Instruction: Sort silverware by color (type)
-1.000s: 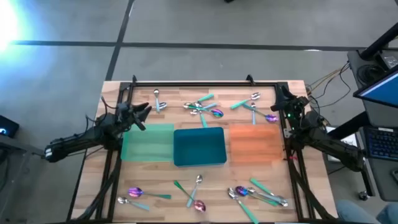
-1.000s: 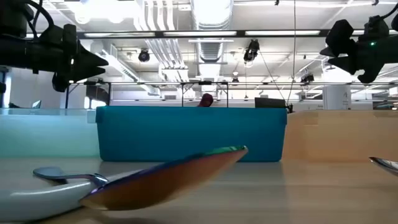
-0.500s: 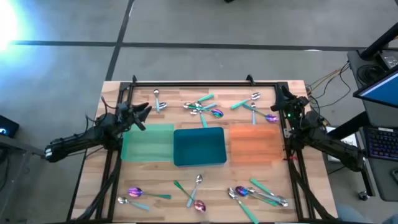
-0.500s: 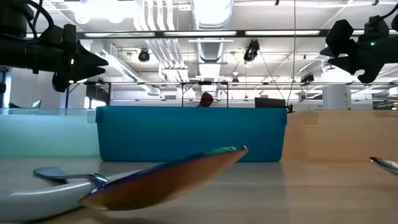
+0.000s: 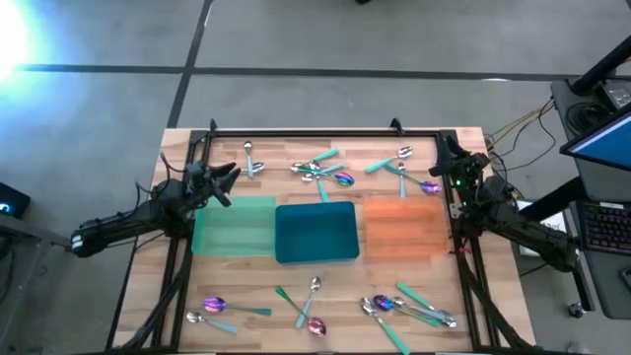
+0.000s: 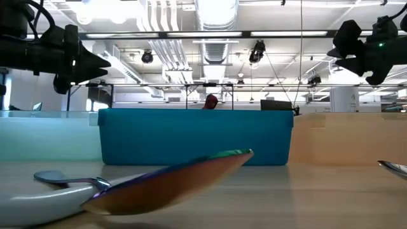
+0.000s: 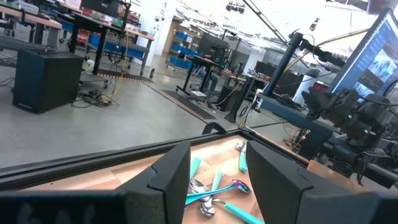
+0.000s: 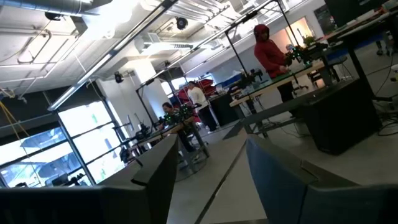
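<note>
- Left gripper (image 5: 233,174): raised over the table's left far side, beside the green tray (image 5: 235,227); jaws apart, holding nothing.
- Right gripper (image 5: 441,148): raised at the right far side; jaws apart, holding nothing.
- Spoons (image 5: 322,170): scattered along the far edge and near edge, outside the teal tray (image 5: 315,233) and orange tray (image 5: 402,228).

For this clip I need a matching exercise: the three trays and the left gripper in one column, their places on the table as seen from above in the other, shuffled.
Column one:
1. green tray
2. teal tray
3. orange tray
4. left gripper

Column two:
A. middle of the row
B. above the far left part of the table, fingers open and empty
C. right end of the row
D. left end of the row

Pairs: 1-D, 2-A, 3-C, 4-B
</note>
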